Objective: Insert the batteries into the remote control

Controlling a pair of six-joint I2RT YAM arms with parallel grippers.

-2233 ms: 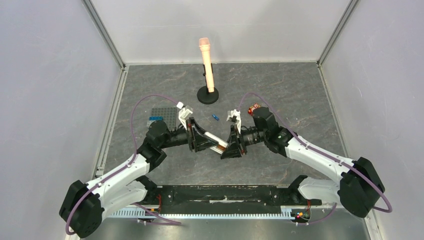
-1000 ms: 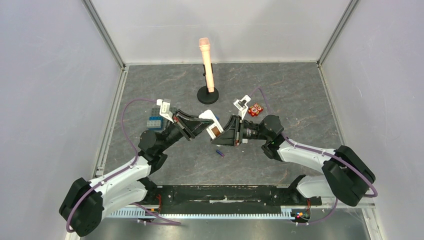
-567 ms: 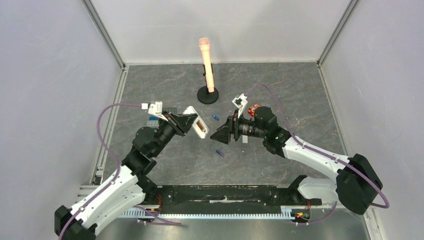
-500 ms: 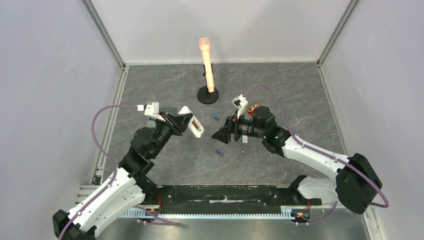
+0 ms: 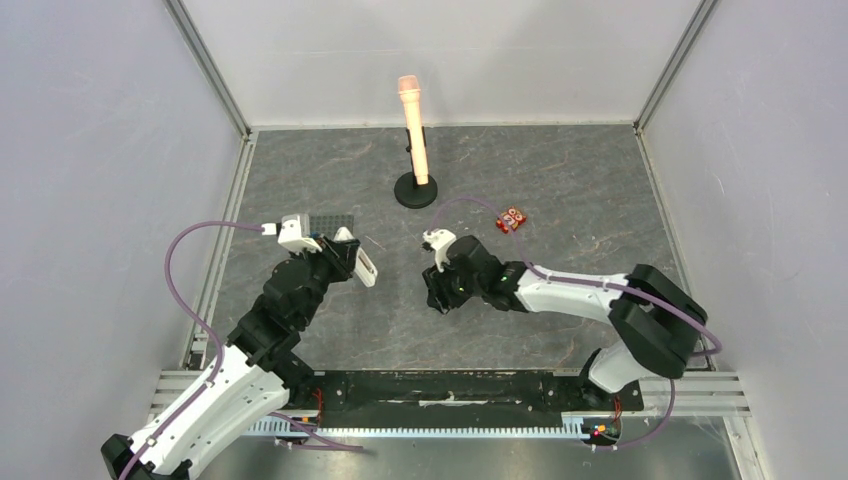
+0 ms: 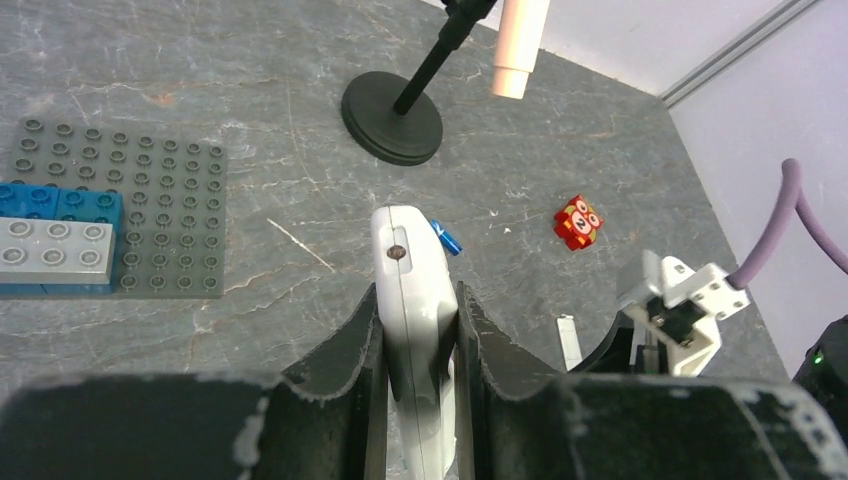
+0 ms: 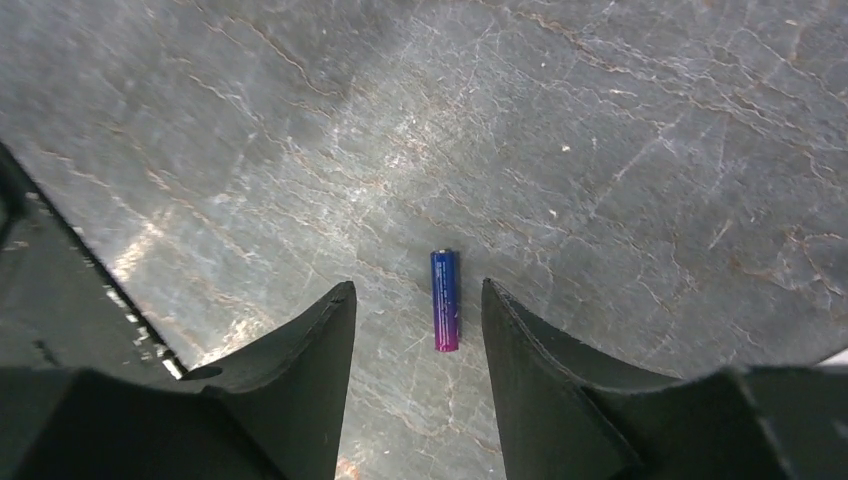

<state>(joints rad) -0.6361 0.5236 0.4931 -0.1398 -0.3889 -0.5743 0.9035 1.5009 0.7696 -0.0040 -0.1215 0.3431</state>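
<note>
Changed: the right gripper (image 7: 417, 290) has dropped over a battery (image 7: 445, 300).
We find its jaws open astride it, while the left gripper (image 6: 417, 292) has drawn back, clamping the remote control (image 6: 405, 240). We judge pickup comes next.

The surface (image 5: 560, 180) was viewed from high behind the arms (image 5: 570, 290), the wrist views were taken close, left obliquely forward, right straight down, and the black stand (image 5: 415, 190) was shared by overhead and left.

The grey marbled bench (image 5: 560, 170) carries a black round stand base (image 5: 416, 190) at the far middle. A small red block (image 5: 513, 218) lies to its right and a grey studded plate (image 6: 170, 200) to its left. One blue battery (image 6: 446, 238) lies just near of the stand base, and a second blue battery (image 7: 445, 299) lies flat nearer mid-bench.
</note>
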